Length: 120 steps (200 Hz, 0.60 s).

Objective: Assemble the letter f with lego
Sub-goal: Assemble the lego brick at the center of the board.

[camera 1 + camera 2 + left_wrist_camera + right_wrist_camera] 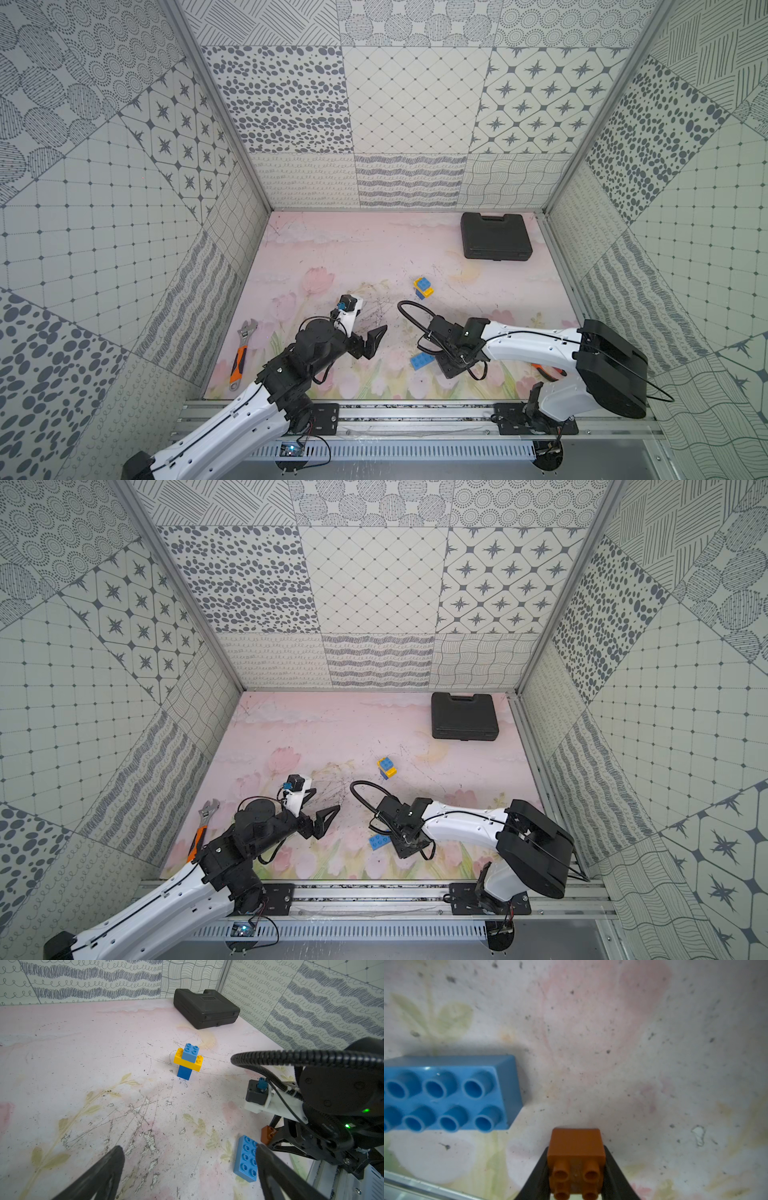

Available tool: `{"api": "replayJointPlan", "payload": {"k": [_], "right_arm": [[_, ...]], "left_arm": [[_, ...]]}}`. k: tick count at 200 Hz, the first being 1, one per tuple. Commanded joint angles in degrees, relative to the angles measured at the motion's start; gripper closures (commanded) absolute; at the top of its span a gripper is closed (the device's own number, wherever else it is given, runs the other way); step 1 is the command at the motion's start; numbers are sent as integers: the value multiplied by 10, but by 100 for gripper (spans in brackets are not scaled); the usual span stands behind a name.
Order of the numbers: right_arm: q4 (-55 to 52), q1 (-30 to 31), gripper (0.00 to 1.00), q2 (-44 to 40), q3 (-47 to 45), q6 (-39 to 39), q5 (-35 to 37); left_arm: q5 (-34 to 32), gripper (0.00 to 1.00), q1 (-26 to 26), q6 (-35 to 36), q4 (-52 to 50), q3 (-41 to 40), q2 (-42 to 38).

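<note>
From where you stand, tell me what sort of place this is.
Probably a lab robot-training booth: patterned wall panels box in a floral tabletop holding toy bricks and a wrench, and two arms are bolted to a front rail.

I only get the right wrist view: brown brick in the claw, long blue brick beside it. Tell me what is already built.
Observer: A three-brick column stands upright mid-mat. It has a square blue brick at the bottom, the long yellow brick crosswise on it and jutting out both sides, and another square blue brick on top.
Operator: Report the left claw.
Observer: The left claw hangs open and empty over the mat, touching no brick.
Operator: Name what lies behind the column.
Observer: A closed black case, well apart from the column, in the far corner on the right arm's side.
</note>
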Motion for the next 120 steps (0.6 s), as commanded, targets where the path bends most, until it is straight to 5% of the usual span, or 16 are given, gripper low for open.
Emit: {"api": "replayJointPlan", "payload": {"k": [1,62,120], "right_arm": [[-14,-24,64,1,54,-31,4],[-103,-173,65,71,298,-213,-25],[-162,-216,65,226,509,-326,-50]], "left_arm": [[2,1,0,2,7,2,1],[0,1,0,-1,4,-2,-9],[-5,1,0,-1,0,-4,-18]]}}
